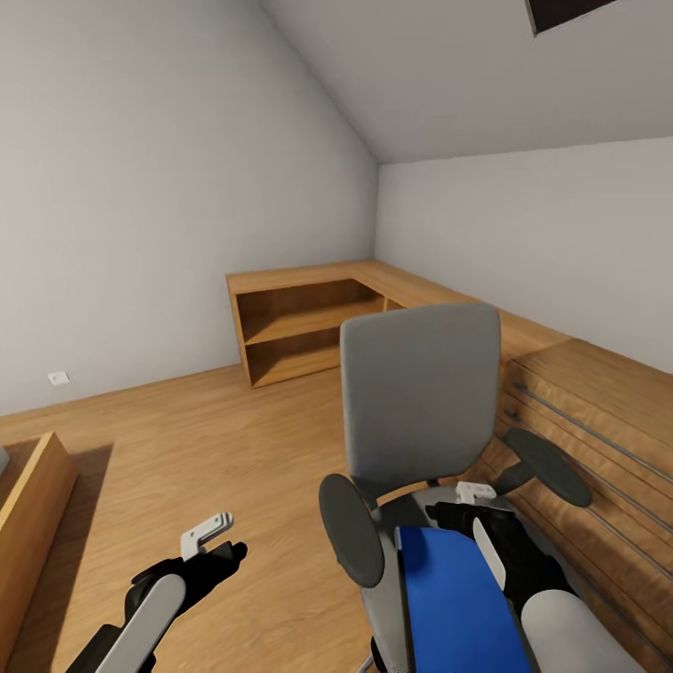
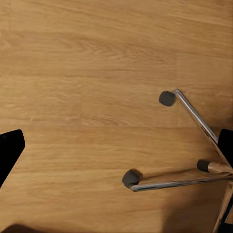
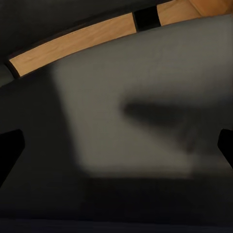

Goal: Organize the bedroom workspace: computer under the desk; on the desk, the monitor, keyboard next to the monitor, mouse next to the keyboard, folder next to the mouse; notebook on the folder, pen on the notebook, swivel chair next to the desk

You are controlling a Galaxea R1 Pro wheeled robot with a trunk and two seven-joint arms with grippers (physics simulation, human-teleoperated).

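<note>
The swivel chair (image 1: 421, 393) stands close in front of me, its grey back upright and a black armrest on each side. A blue flat folder (image 1: 449, 598) lies on its seat. My right gripper (image 1: 460, 514) hovers over the seat just behind the folder. In the right wrist view that gripper (image 3: 119, 150) is open over grey upholstery, with nothing between its fingers. My left gripper (image 1: 222, 551) hangs low to the left of the chair, above the wood floor. It is open (image 2: 119, 148) and empty. The chair's chrome legs (image 2: 179, 182) and dark casters lie below it.
A low light-wood shelf unit (image 1: 299, 322) runs along the far corner. A light-wood chest with long bar handles (image 1: 589, 421) stands right beside the chair. Another wooden piece (image 1: 28, 505) sits at the left edge. Open wood floor (image 1: 215, 439) lies between.
</note>
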